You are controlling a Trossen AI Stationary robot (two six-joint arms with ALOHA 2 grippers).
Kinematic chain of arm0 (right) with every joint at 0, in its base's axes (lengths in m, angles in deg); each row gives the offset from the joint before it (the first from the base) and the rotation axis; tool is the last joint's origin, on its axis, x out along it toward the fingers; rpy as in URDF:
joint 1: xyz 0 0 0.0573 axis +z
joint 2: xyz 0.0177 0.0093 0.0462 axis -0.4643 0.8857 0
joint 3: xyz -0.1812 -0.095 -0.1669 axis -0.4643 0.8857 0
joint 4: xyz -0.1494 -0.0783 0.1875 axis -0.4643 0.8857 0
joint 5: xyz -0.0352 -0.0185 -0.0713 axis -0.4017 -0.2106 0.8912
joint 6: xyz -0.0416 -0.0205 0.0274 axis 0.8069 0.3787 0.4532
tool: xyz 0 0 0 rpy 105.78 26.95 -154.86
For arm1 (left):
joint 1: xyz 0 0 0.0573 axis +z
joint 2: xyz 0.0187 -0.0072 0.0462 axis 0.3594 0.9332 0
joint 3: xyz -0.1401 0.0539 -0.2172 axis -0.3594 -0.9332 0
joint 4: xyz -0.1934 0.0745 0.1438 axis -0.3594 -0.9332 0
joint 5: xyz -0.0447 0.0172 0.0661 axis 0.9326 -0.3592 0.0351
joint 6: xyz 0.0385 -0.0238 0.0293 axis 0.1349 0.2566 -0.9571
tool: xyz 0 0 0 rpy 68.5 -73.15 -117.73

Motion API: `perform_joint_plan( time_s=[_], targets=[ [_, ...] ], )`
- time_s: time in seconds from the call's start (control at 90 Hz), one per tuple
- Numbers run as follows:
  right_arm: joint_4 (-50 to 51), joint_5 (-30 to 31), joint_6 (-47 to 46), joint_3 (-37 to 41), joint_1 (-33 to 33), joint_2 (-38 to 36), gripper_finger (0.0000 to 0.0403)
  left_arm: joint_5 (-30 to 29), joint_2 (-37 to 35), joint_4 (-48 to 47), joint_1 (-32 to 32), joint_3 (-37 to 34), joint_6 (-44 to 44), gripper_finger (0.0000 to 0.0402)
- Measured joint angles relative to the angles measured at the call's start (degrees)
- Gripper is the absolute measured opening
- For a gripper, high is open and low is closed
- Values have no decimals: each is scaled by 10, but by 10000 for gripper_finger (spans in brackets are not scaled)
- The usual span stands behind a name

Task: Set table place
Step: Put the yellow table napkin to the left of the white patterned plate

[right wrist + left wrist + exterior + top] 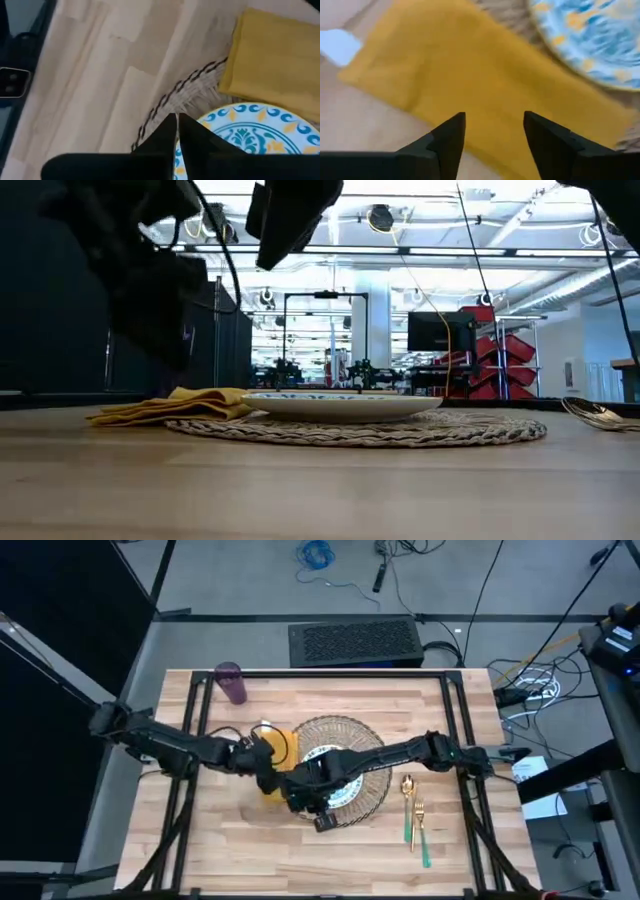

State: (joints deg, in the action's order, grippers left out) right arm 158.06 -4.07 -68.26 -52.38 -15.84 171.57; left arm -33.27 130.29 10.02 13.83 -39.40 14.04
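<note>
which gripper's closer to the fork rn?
Right. The right gripper is over the plate's near edge, above the mat, away from the fork. The left gripper hangs over the napkin, left of the plate.

Black grille box, floor cables

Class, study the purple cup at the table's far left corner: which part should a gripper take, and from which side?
The purple cup seems to stand upright, apart from the mat. Probably best to come from above or from the table's middle and close across its round wall near the rim; the left gripper is nearer.
</note>
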Motion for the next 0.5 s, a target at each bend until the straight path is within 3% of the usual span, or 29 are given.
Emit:
perform_joint_plan(
  time_s=[0.211,0.5],
  targets=[
    [26,52,-19,0,1,0,0,15,15,2,13,-7,-15,167],
    [27,63,-22,1,7,0,0,25,53,45,13,-45,-8,166]
  ],
)
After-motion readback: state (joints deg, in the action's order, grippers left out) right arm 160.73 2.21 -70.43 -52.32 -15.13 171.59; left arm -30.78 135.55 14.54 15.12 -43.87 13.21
